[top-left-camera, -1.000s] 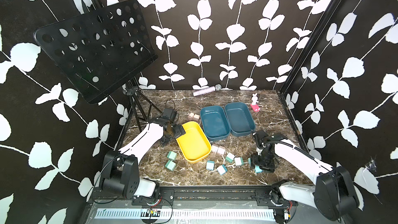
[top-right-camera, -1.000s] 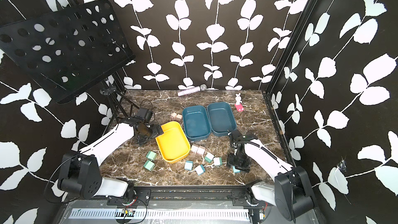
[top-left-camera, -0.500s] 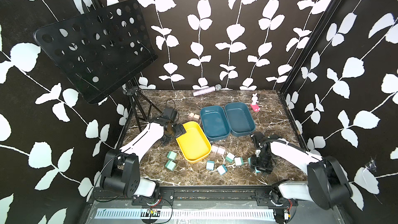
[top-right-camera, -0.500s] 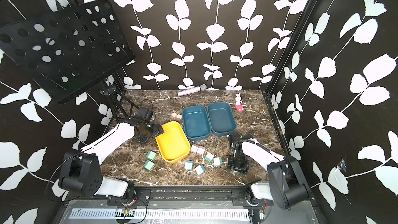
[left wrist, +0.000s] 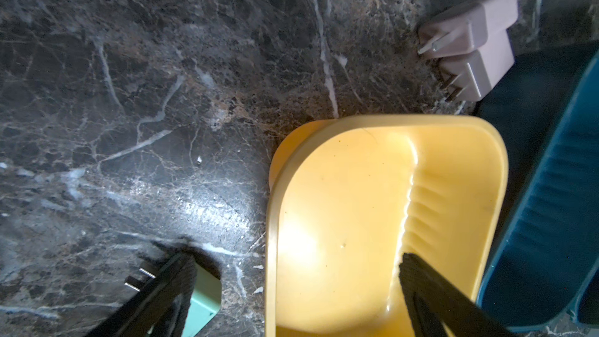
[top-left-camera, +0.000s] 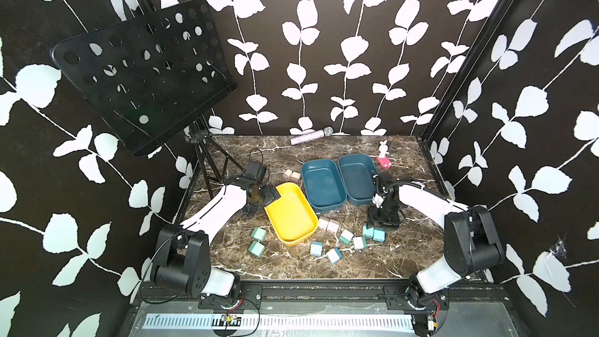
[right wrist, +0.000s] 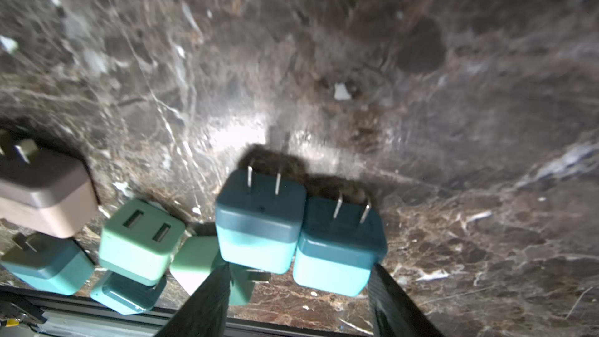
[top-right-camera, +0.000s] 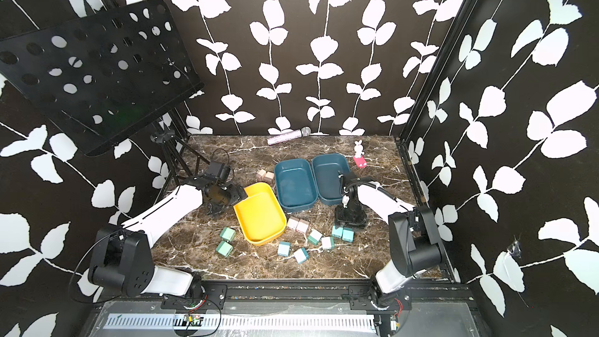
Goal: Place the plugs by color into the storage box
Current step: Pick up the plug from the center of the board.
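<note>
Several plugs lie loose on the marble. Two light blue plugs (top-left-camera: 372, 232) (right wrist: 259, 222) sit side by side, prongs up, just past the fingertips of my right gripper (top-left-camera: 382, 220) (right wrist: 299, 269), which is open and holds nothing. Teal-green plugs (top-left-camera: 257, 241) and a pinkish-beige pair (top-left-camera: 328, 224) lie near the yellow storage box (top-left-camera: 290, 213). Another beige pair (top-left-camera: 291, 176) (left wrist: 473, 47) lies behind it. My left gripper (top-left-camera: 269, 196) (left wrist: 295, 260) is open astride the yellow box's (left wrist: 356, 205) back corner wall. One finger is inside, the other outside beside a green plug (left wrist: 204, 296).
Two empty dark blue boxes (top-left-camera: 322, 186) stand side by side behind the yellow one. A music stand (top-left-camera: 142, 72) on tripod legs (top-left-camera: 210, 170) fills the back left. A microphone (top-left-camera: 311, 136) and a pink rabbit toy (top-left-camera: 383, 155) are at the back edge.
My right gripper has pulled back from the two light blue plugs, closing partway and opening again; both plugs stay on the table. The left arm has hardly moved.
</note>
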`<move>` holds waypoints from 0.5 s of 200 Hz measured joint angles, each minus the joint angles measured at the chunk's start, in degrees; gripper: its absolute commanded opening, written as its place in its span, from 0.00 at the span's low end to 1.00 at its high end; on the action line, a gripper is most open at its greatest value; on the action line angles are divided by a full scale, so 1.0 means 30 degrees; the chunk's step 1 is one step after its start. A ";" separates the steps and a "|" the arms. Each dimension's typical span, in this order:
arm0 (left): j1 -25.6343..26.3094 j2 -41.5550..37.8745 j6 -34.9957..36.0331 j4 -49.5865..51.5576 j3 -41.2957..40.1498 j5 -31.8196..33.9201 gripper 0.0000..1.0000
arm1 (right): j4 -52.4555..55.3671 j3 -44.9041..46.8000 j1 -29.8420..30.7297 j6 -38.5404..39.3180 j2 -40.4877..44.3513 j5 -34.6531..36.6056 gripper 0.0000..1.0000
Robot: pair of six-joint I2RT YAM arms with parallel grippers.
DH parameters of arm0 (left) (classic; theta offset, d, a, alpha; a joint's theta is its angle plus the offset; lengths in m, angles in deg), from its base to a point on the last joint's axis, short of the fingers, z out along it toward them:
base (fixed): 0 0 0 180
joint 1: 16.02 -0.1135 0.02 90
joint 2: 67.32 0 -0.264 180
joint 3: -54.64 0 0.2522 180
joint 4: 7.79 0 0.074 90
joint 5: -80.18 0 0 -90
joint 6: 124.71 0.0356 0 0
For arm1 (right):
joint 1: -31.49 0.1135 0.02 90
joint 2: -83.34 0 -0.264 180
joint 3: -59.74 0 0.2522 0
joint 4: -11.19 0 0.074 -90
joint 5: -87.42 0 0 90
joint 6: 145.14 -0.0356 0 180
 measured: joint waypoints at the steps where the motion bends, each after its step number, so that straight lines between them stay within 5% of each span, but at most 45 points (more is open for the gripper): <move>1: 0.0000 0.0000 -0.0007 0.0000 0.0000 0.0000 0.99 | 0.0000 0.0007 0.0000 0.0000 0.0007 0.0007 0.66; 100: 0.0000 -0.0029 -0.0182 -0.0066 -0.0233 0.0015 0.99 | -0.1144 0.2528 -0.0998 -0.1224 0.0634 0.0386 0.50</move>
